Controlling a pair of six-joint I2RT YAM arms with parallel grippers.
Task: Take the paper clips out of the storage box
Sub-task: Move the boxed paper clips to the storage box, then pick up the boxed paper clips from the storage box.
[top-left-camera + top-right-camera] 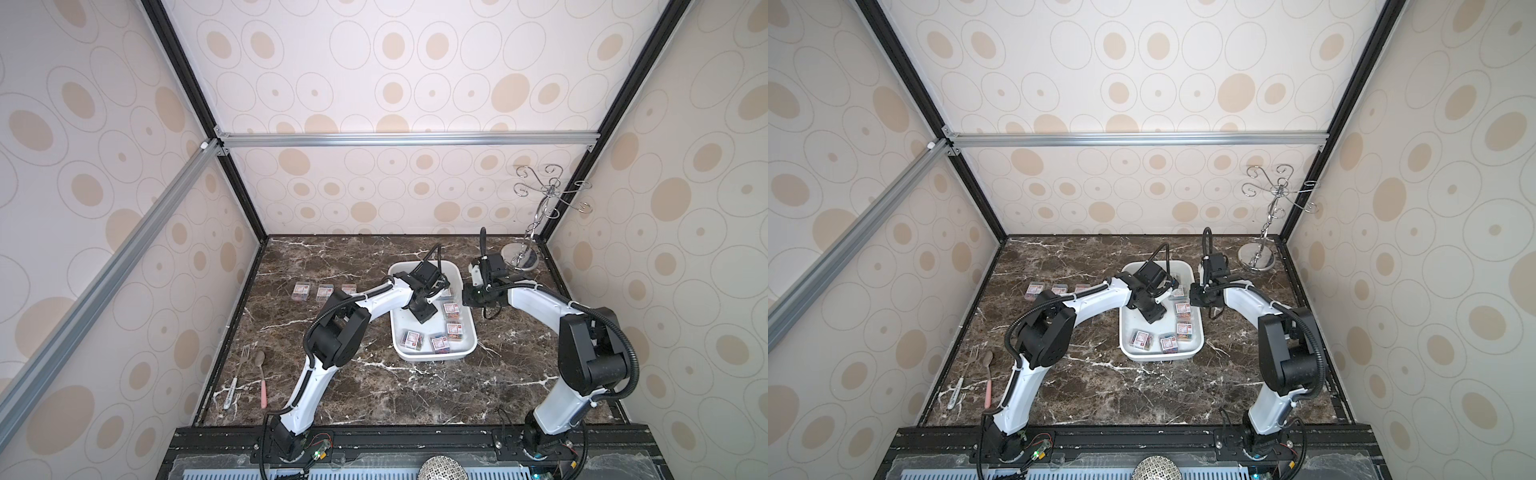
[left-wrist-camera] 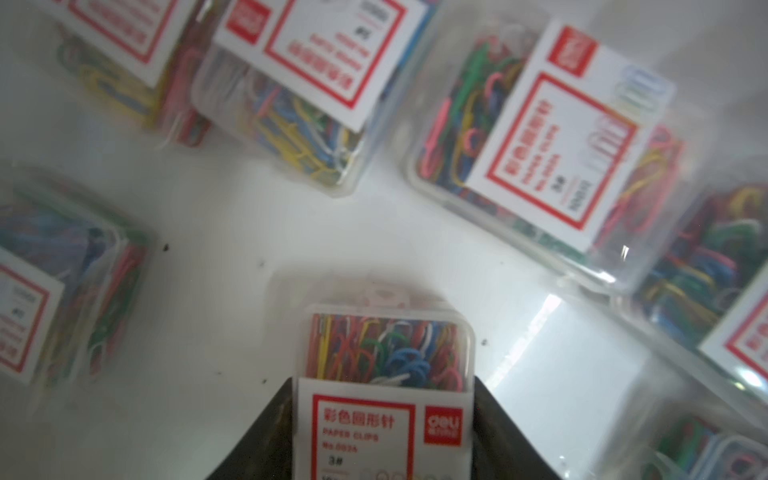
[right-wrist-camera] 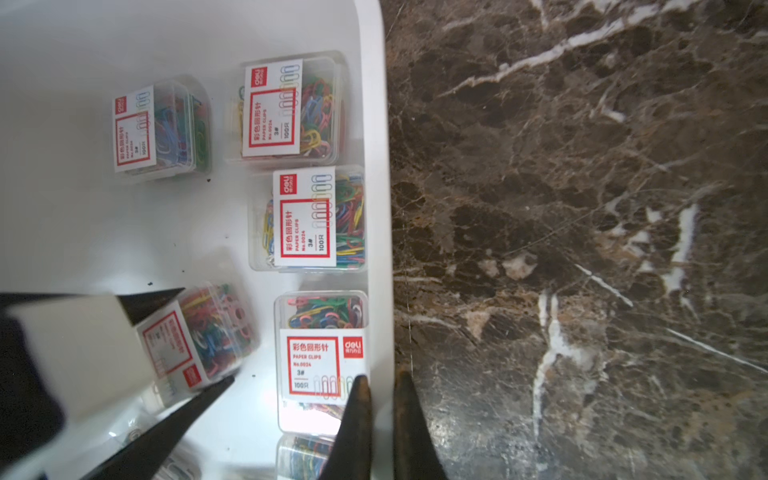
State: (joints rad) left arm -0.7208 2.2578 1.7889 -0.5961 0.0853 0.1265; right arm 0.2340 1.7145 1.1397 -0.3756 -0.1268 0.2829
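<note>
The left jaws are closed on one box of paper clips (image 2: 386,374), pressing its two long sides, inside the storage box (image 1: 432,358). Around them lie six more boxes (image 2: 540,145) on its white floor. The right jaws, nearly together, pinch its rim close by. A row of three boxes (image 1: 324,292) stands on the surface (image 1: 374,395), well away on the left jaws' side.
</note>
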